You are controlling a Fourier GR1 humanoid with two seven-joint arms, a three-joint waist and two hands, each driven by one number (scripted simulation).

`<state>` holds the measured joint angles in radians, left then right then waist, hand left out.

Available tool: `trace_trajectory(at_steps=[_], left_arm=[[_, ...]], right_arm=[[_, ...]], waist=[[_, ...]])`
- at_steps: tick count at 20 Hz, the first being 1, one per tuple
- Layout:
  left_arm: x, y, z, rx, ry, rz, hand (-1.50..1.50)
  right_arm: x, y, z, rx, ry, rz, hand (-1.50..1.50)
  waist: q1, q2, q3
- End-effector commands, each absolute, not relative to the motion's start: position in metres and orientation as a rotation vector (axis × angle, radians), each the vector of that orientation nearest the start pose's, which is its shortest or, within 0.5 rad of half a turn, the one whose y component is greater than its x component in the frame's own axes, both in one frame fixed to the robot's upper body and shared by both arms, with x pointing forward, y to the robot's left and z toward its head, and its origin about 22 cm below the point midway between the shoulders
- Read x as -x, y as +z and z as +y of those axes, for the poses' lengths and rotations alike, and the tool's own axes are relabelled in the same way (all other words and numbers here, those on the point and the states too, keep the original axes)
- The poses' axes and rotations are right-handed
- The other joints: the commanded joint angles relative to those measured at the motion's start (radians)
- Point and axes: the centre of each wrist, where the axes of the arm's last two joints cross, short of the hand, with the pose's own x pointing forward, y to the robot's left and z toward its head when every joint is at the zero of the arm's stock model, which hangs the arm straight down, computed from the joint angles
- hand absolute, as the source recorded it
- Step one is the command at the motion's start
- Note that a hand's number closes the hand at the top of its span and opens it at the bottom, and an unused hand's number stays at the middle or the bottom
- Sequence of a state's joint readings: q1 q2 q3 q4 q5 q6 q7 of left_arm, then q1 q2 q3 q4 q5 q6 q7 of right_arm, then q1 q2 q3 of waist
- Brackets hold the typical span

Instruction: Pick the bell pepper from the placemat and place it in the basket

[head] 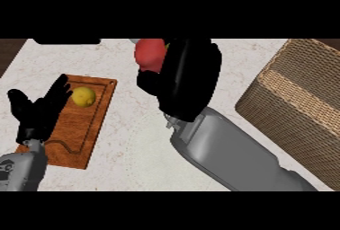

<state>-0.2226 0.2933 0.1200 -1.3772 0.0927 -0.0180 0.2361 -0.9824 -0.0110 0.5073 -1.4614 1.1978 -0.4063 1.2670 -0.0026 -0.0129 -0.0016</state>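
Much of the pepper (150,54) is hidden: only a red, smooth, rounded lobe shows at the top of the view, left of the right hand (182,78), with a thin sliver of yellow-green at its upper right edge that is too small to identify. The right hand covers the rest, its black palm and fingers curled round the pepper, so the stem and the full shape cannot be made out. The pepper sits above the counter (133,148), between the board (93,130) and the basket (299,117), nearer the top edge; whether it touches the counter cannot be told. A placemat cannot be made out near it; a dark shape (66,41) at the top left is cut off by the edge and cannot be identified.

The right forearm runs grey from the lower right up to the hand and hides a strip of counter. The basket, woven and tan, stands at the right, well apart from the pepper; its right and lower parts are cut off, and its inside does not show from here.

The left hand (40,110) shows at the left edge over the board's left side, fingers straight and spread, pointing up, holding nothing. It hides part of the board's edge. A lemon (83,96) lies on the upper part of the board, just right of the fingertips; contact cannot be told.
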Motion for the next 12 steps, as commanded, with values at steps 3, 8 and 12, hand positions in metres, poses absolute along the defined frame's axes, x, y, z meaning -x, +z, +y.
trace_trajectory(at_steps=[3,8,12], left_arm=[[-0.287,0.029,0.307,-0.208,-0.067,-1.379,0.0],[-0.287,0.037,0.322,-0.207,-0.058,-1.379,0.0],[-0.284,0.036,0.322,-0.2,-0.076,-1.37,0.0]], right_arm=[[-0.31,0.258,-0.005,1.214,0.026,-1.478,1.5],[-0.34,0.265,-0.056,1.377,-0.012,-1.38,1.5],[-0.343,0.265,-0.079,1.418,-0.032,-1.323,1.5]], waist=[[0.001,0.001,0.0],[-0.012,0.003,0.001],[-0.01,0.004,0.001]])
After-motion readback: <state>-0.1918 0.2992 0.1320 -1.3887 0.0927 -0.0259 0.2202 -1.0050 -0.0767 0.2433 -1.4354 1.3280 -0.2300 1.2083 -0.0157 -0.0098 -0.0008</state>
